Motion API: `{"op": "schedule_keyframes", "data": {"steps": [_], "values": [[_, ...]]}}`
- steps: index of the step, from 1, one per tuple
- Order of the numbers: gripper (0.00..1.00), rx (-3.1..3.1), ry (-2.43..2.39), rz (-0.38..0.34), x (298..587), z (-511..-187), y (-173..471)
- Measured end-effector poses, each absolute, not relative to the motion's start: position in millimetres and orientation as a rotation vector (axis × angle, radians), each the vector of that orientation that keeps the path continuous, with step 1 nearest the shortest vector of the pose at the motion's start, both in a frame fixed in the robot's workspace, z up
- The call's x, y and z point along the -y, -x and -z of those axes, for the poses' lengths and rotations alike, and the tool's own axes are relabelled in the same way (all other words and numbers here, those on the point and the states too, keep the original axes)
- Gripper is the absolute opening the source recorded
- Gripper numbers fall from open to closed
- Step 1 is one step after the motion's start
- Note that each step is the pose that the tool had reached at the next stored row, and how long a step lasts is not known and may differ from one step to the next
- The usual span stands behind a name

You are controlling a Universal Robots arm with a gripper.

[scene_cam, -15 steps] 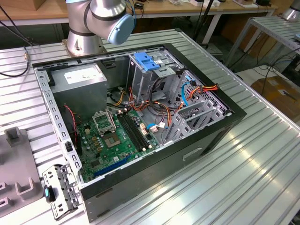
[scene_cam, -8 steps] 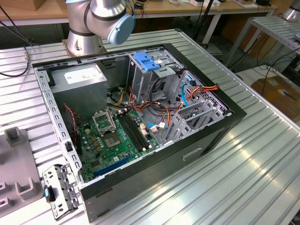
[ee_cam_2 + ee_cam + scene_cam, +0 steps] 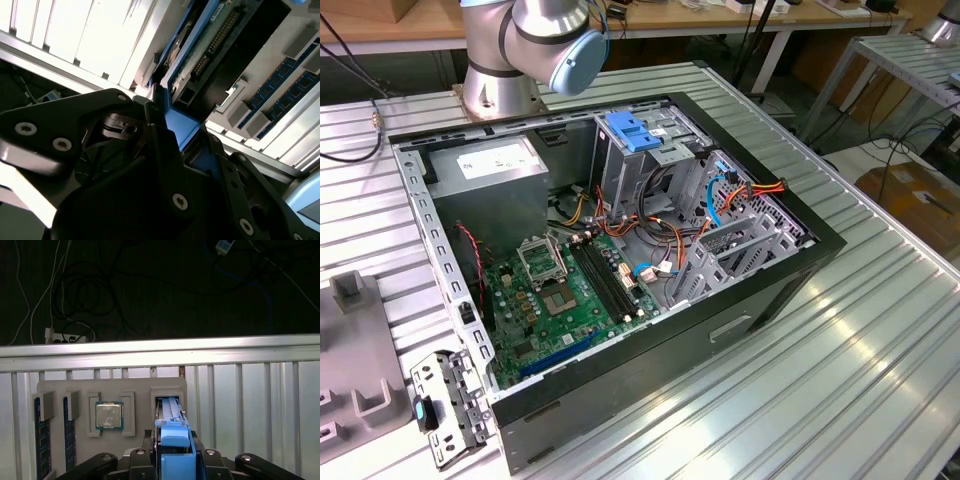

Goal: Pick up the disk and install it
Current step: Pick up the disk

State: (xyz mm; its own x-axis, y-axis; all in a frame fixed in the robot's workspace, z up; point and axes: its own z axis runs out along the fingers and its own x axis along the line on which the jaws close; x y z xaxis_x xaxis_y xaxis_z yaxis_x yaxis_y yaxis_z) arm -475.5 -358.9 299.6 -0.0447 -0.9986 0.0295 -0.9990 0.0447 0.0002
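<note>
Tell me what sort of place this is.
Probably a robotics lab or test workshop: a robot arm stands on a ribbed metal table beside an open computer case, with a wooden bench behind.

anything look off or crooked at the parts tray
Nothing stands out. The disk stands straight in its slot of the grey tray, the gripper closed on its blue tab; the processor sits square.

Blue-framed disk (image 3: 174, 440), green motherboard (image 3: 570, 300), silver ribbed table (image 3: 860, 390), black case (image 3: 640, 385)
</note>
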Motion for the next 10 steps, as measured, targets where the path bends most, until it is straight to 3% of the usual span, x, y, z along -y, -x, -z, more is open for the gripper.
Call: {"op": "schedule_keyframes", "data": {"steps": [10], "values": [[0.37,2.255,-2.156,-0.032,359,-323,476]]}}
